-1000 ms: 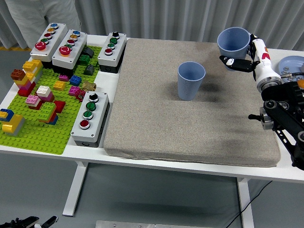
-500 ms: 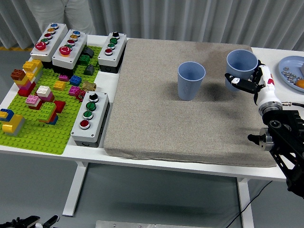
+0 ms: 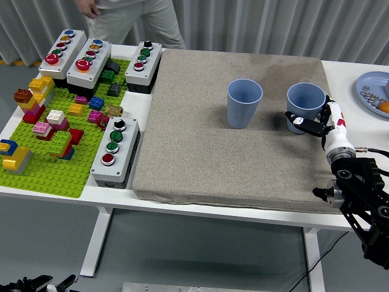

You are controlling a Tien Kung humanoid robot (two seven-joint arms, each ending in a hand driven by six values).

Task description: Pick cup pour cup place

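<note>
Right hand (image 3: 311, 123) clasped around blue cup (image 3: 304, 103), upright on mat (image 3: 213, 152); second cup (image 3: 244, 103) just left

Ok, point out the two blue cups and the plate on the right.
Left cup (image 3: 244, 106), head view, front wall.
Right cup (image 3: 303, 103), head view, front wall, above the right hand's fingers.
Plate (image 3: 368, 82), head view, left rim.

right hand (image 3: 311, 123) gripping blue cup (image 3: 304, 103), mat (image 3: 200, 158)
</note>
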